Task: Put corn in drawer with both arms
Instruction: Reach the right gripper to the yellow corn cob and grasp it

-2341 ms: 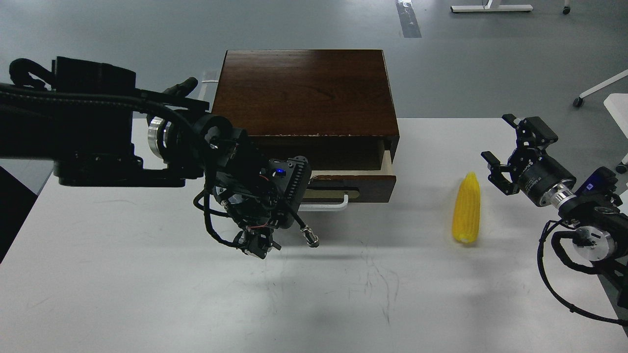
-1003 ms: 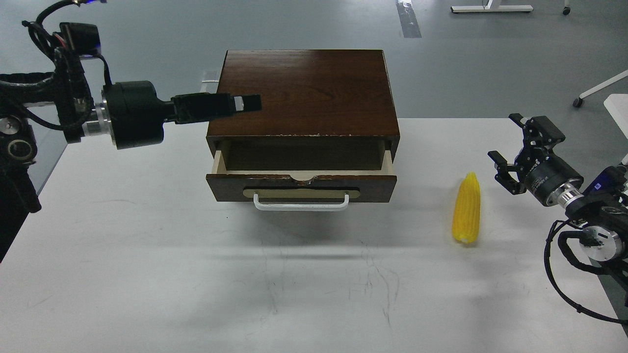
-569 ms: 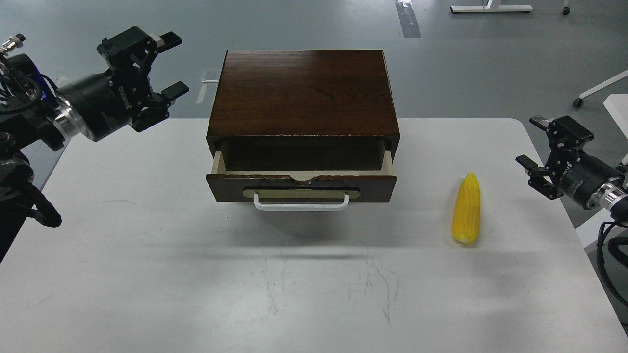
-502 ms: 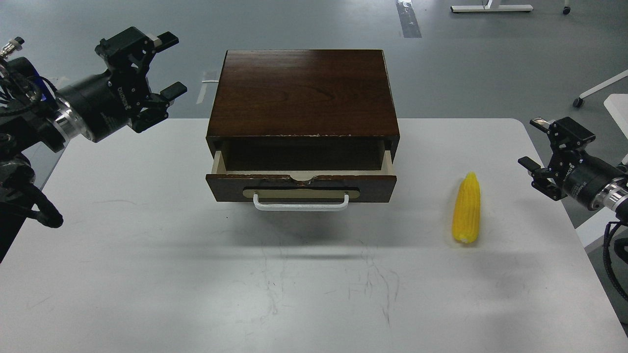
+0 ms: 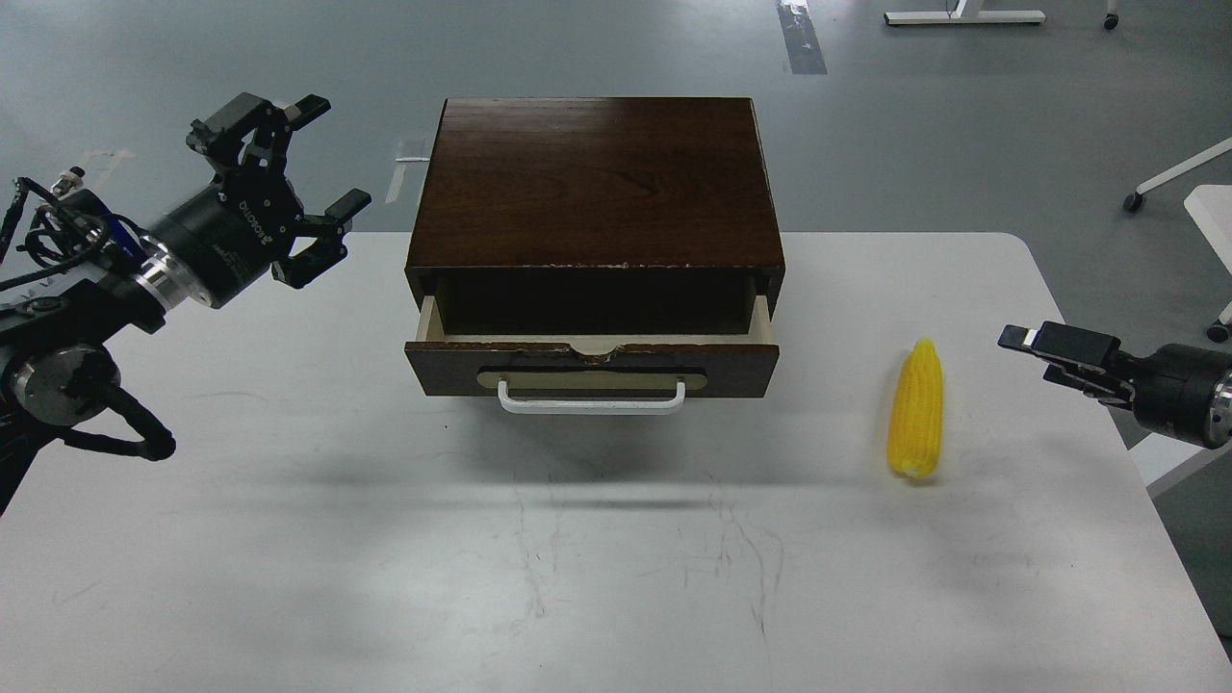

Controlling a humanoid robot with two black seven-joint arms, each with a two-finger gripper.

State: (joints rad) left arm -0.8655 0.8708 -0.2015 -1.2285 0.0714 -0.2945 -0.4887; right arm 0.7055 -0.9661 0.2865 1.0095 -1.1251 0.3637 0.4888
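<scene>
The yellow corn [image 5: 916, 409] lies on the white table [image 5: 616, 558], right of the cabinet, with its tapered tip pointing away from me. The dark brown drawer [image 5: 592, 367] with a white bar handle [image 5: 590, 401] stands partly pulled out of the cabinet [image 5: 592, 178], and what shows of its inside holds nothing. My left gripper [image 5: 327, 159] is open and empty, raised left of the cabinet's back corner. My right gripper [image 5: 1022, 339] hovers right of the corn, apart from it. It is turned edge-on, so its fingers cannot be told apart.
The table's right edge runs just beyond the corn, under my right wrist. Grey floor lies behind the table, with a white wheeled stand leg [image 5: 1176, 175] at the far right. My left arm's elbow and cables [image 5: 67, 385] sit over the table's left edge.
My left arm has let go of the drawer handle and swung up and left, leaving the drawer pulled out. My right gripper drew back right and rolled edge-on. The corn has not moved.
</scene>
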